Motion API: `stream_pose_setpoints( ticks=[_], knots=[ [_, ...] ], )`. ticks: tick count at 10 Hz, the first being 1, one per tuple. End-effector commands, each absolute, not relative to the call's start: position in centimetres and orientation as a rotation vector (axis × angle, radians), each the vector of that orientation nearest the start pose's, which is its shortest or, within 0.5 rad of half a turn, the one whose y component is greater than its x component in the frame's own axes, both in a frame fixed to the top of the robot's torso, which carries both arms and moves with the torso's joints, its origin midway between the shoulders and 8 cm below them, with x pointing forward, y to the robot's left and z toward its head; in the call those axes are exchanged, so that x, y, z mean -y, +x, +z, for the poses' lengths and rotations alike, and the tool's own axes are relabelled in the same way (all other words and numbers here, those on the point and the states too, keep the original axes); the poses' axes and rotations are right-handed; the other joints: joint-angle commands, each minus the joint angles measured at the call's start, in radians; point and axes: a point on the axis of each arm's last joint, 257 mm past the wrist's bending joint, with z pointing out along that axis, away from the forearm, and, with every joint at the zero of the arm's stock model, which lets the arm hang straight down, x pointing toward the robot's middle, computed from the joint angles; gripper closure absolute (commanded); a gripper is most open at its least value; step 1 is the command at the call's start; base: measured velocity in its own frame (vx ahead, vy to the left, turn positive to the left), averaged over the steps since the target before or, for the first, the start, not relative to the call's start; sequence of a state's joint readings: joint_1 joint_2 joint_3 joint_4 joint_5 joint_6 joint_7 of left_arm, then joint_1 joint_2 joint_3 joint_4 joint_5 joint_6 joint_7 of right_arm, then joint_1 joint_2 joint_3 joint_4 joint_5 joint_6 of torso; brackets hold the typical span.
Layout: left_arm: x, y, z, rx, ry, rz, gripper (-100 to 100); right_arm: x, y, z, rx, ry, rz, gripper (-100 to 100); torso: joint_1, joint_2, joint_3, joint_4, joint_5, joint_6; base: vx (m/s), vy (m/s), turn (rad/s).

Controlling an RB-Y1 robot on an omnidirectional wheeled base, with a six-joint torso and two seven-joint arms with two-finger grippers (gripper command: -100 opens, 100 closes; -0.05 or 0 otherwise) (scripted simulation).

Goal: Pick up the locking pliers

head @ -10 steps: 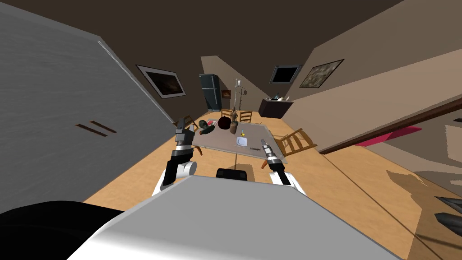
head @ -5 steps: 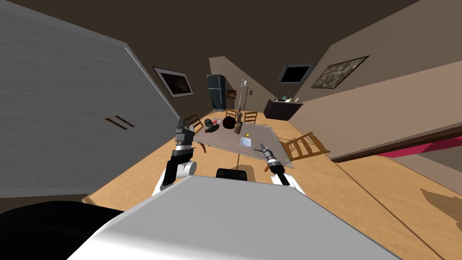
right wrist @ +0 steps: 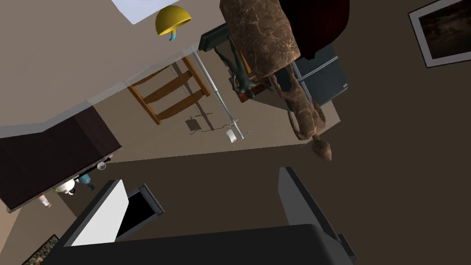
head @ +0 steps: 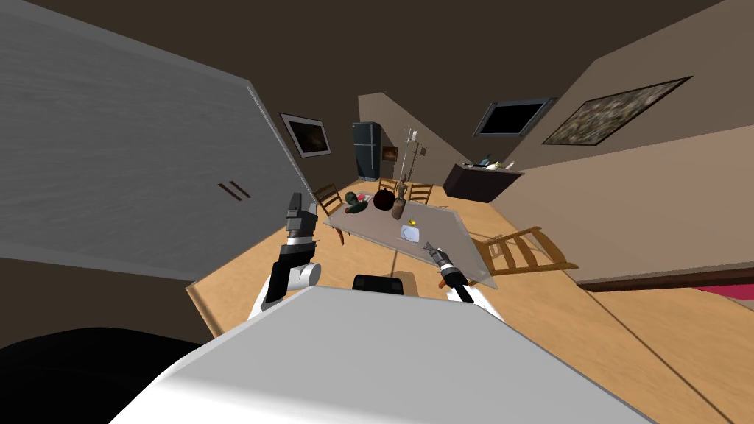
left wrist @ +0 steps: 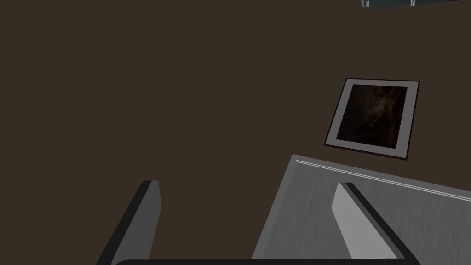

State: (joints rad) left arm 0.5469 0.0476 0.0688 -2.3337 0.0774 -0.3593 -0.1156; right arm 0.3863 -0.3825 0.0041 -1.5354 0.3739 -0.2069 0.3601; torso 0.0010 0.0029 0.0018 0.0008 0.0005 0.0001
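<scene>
The right gripper hovered at the near edge of the grey table, its fingers spread apart and holding nothing. The left gripper was raised beside the table, also released. Just beyond the right gripper lay a white plate, farther on a small yellow thing and a brown statue. The locking pliers were too small to make out; probably they lay on the table. I judged the hand should tilt down to find them before closing.
</scene>
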Motion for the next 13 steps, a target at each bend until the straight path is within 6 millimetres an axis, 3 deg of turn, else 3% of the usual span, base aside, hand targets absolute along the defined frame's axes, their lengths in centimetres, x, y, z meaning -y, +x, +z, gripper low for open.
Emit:
stream_pose_setpoints(
  ticks=[1,2,6,10,13],
  knots=[
    [-31.2,34.7,0.8,-0.723,-0.715,-1.134,0,37.5,38.5,-37.8,-1.835,0.421,0.281,-100,0.0,0.0,0.0,0.0,0.0,0.0,-0.024,0.033,0.148],
    [-31.2,34.7,0.8,-0.723,-0.715,-1.134,0,37.5,38.5,-37.8,-1.835,0.421,0.281,-100,0.0,0.0,0.0,0.0,0.0,0.001,-0.009,0.01,-0.008],
    [-31.2,34.7,0.8,-0.723,-0.715,-1.133,0,42.2,35.3,-44.1,-2.031,0.29,0.043,-100,-0.001,0.0,0.0,0.0,0.0,0.001,-0.02,0.035,0.292],
    [-31.2,34.7,0.8,-0.723,-0.715,-1.133,0,44.5,33.1,-47.0,-2.119,0.256,-0.047,-100,-0.002,0.0,0.0,0.0,0.0,0.001,-0.014,0.016,0.132],
    [-31.2,34.7,0.8,-0.723,-0.715,-1.133,0,47.4,30.8,-49.5,-2.221,0.145,-0.187,-100,-0.003,-0.001,0.0,0.0,0.0,0.001,-0.012,0.01,0.255]
  ],
)
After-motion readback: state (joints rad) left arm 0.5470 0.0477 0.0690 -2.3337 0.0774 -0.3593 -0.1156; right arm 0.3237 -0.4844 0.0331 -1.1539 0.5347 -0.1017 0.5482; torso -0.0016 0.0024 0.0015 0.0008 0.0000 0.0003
